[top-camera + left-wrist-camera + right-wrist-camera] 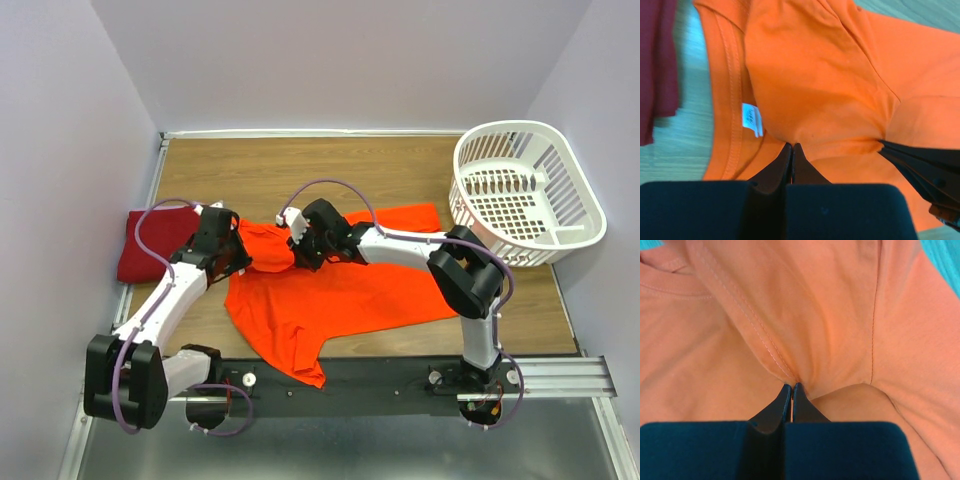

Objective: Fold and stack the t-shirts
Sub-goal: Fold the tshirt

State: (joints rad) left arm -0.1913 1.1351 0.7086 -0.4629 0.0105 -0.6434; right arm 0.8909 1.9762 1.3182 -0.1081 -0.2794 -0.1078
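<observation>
The orange-red t-shirt (340, 300) is lying across the middle of the wooden worktop (300, 170), most of its body spreading flat towards the right, while one corner is hanging over the near edge onto the black rail (380, 375) that is carrying the arm bases. Its upper left part is bunching up into a raised ridge between the two arms. The left arm (170, 295) is reaching in from the left, and the left jaws are pressing together on a fold of the orange cloth just beside the collar (730, 75); the cloth is puckering at their tips in the left wrist view. A small white neck label (752, 119) is showing inside the collar, close to that pinch. The right arm (400, 245) is stretching leftwards over the shirt, and the right jaws are likewise pressing together, pinching a stitched seam (765, 347) whose cloth is gathering into creases at their tips. The two pinch points are sitting near each other, and the dark fingers of the right arm are entering the left wrist view at its right edge, against the cloth. The crimson t-shirt (150, 245) is resting as a compact dark bundle at the left edge of the worktop, beside the left arm and just clear of the orange collar. A white lattice laundry basket (525, 190) is standing at the far right, right beside the orange shirt.
</observation>
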